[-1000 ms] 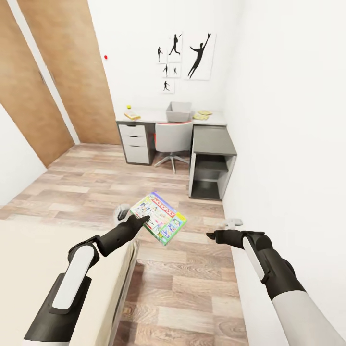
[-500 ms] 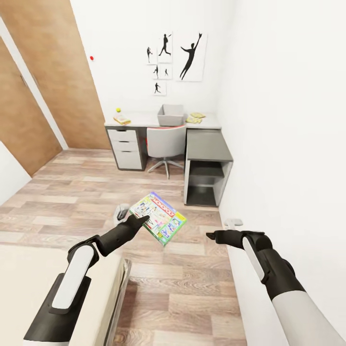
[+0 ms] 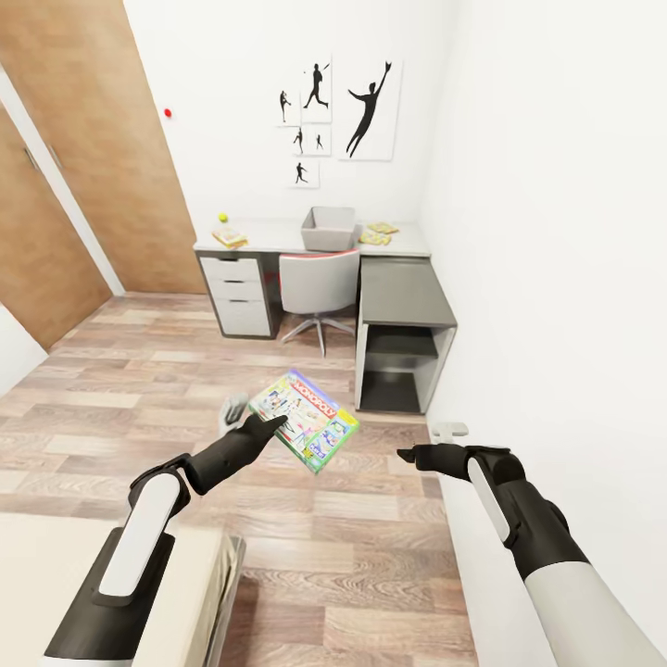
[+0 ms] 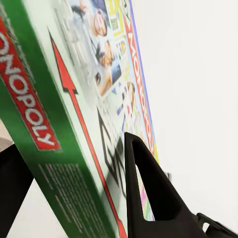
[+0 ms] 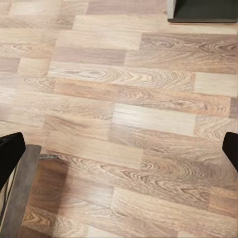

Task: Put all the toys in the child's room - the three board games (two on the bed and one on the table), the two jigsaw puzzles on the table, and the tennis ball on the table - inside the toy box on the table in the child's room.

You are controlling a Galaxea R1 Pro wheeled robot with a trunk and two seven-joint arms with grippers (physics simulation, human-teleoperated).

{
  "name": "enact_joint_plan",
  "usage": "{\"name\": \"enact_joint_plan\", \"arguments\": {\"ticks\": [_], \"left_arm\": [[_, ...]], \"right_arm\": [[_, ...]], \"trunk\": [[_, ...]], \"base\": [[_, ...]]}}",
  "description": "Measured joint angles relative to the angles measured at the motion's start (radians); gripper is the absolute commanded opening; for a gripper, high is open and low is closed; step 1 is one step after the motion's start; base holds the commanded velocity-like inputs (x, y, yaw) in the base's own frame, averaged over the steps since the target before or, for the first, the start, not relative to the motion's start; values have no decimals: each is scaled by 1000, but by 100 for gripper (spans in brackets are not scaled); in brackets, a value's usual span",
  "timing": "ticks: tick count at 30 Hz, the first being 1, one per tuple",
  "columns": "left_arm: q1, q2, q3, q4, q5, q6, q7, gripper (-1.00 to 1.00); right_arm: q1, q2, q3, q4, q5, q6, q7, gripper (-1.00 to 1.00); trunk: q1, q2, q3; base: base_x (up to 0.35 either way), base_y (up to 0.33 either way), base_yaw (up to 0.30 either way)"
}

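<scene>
Closer rolls the surface [image 3: 278, 243] while the left claw [image 3: 270, 428] pinches the stiff, light Monopoly box [image 3: 306, 420] by its edge, right claw [image 3: 405, 454] spread.

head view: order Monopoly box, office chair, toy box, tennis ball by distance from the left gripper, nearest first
1. Monopoly box: clamped in the left gripper, over the floor.
2. Office chair: across the floor, tucked under the table.
3. Toy box and tennis ball: both on the far table, box at its middle, ball toward its left end; too close to call.
</scene>
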Motion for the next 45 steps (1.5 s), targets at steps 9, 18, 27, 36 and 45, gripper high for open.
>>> {"name": "enact_joint_plan", "arguments": {"ticks": [9, 18, 27, 36, 45], "left_arm": [[0, 1, 0, 0, 0, 0, 0, -100], [0, 1, 0, 0, 0, 0, 0, -100], [0, 2, 1, 0, 5, 0, 0, -100], [1, 4, 2, -1, 10, 0, -1, -100], [4, 7, 3, -4, 12, -1, -2, -100]], "right_arm": [[0, 0, 0, -5, 0, 0, 0, 100], [0, 0, 0, -8, 0, 0, 0, 100], [0, 0, 0, -9, 0, 0, 0, 100], [0, 0, 1, -9, 0, 0, 0, 100], [4, 0, 3, -9, 0, 0, 0, 100]], "trunk": [[0, 0, 0], [0, 0, 0], [0, 0, 0], [1, 0, 0], [0, 0, 0]], "base": [[336, 0, 0], [335, -26, -42], [177, -57, -68], [25, -9, -9], [102, -92, -1]]}}
